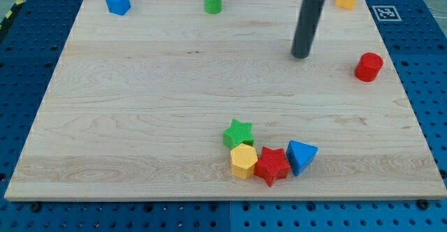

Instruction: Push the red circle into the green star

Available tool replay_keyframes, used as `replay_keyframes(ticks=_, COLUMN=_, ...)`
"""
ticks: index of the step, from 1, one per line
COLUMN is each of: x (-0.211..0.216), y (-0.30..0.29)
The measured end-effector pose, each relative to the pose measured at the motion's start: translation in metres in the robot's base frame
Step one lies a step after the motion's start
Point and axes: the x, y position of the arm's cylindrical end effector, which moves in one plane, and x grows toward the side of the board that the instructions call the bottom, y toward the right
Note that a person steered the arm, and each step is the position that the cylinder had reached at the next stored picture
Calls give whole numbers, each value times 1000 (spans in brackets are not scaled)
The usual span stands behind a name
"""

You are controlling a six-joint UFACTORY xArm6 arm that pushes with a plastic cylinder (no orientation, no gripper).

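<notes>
Wooden board (140, 106) lies mostly bare mid-field. Red circle (368, 66) sits near the view's right edge; my tip (301, 54), a plain rod holding nothing, stands left of it. Green star (238, 132) touches a yellow hexagon (244, 161) near the bottom edge.

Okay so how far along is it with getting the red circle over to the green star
Done: nothing visible yet. The red circle sits near the view's right edge, far from the green star, which is clustered at the view's bottom with the yellow hexagon, red star and blue triangle. In hand: my tip is to the view's left of the circle, not touching it. Left: getting behind the circle and the whole push.
</notes>
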Motion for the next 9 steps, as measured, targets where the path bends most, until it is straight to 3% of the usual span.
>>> replay_keyframes(ticks=3, x=18, y=118)
replay_keyframes(ticks=9, x=75, y=73)
